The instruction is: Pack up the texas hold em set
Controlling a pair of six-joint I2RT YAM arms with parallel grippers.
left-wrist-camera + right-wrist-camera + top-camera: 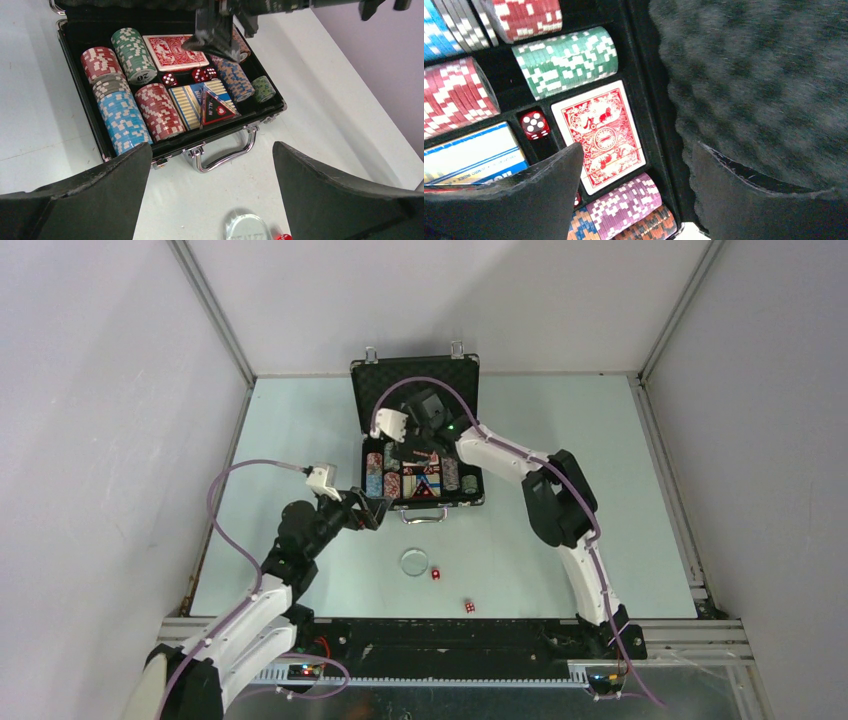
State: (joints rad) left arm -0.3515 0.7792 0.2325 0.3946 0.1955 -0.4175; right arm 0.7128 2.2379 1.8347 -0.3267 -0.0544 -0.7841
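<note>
Table (300, 440) with black briefcase (362, 375) open at far middle, foam-lined lid upright. Right gripper (639, 165) low over the tray, jaws spread, gripping nothing. Left gripper (212, 160) near the case's front left corner, jaws wide, empty. Inside: chip stacks (122, 117) in rows, red-backed cards (599, 132), red die (535, 125). On the table nearer the arms: clear disc (414, 561), loose die (436, 574) just beside it, second die (468, 607) closer to the bases.

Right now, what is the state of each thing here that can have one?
briefcase, open, lid standing up.
left gripper, open, empty, in front of the case.
right gripper, open, empty, over the inside of the case.
red-backed cards, packed, back side up.
clear disc, on the table, not packed.
loose red dice, on the table, not packed.
</note>
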